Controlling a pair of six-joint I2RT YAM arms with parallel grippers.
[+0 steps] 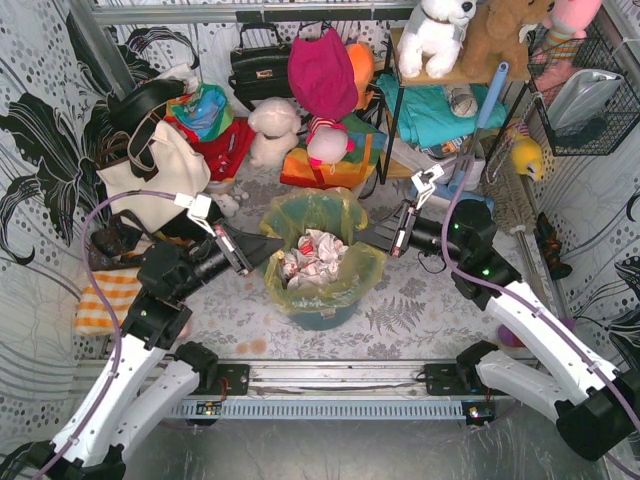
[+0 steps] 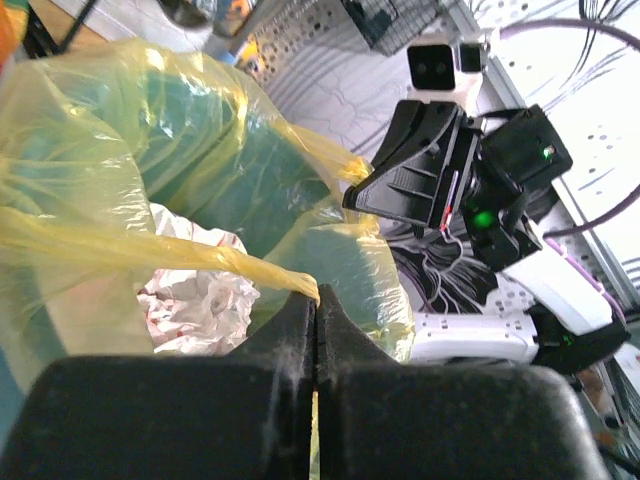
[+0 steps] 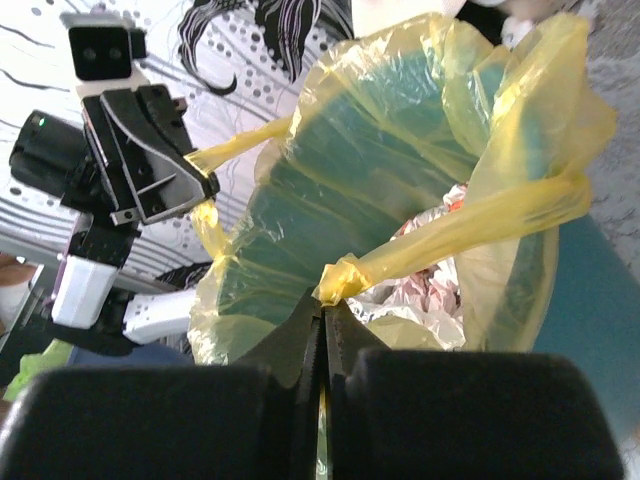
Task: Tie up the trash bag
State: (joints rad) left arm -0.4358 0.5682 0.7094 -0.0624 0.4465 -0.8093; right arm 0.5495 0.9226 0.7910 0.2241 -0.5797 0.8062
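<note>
The trash bag point(image 1: 320, 225), thin yellow-green plastic, lines a round teal bin point(image 1: 322, 316) in the middle, with white-and-red paper waste point(image 1: 312, 256) inside. My left gripper point(image 1: 276, 243) is shut on the bag's left rim, pinching a stretched yellow strip point(image 2: 200, 255) at its tips point(image 2: 318, 296). My right gripper point(image 1: 368, 237) is shut on the right rim, holding a twisted yellow strip point(image 3: 470, 225) at its tips point(image 3: 323, 302). Each wrist view shows the other gripper across the bag point(image 2: 420, 170), point(image 3: 160, 170).
A cream tote bag with black straps point(image 1: 160, 170) stands at the back left, an orange striped cloth point(image 1: 105, 300) at the left. Plush toys, a black handbag point(image 1: 260, 65) and a shelf point(image 1: 440, 100) crowd the back. A wire basket point(image 1: 590, 90) hangs at the right.
</note>
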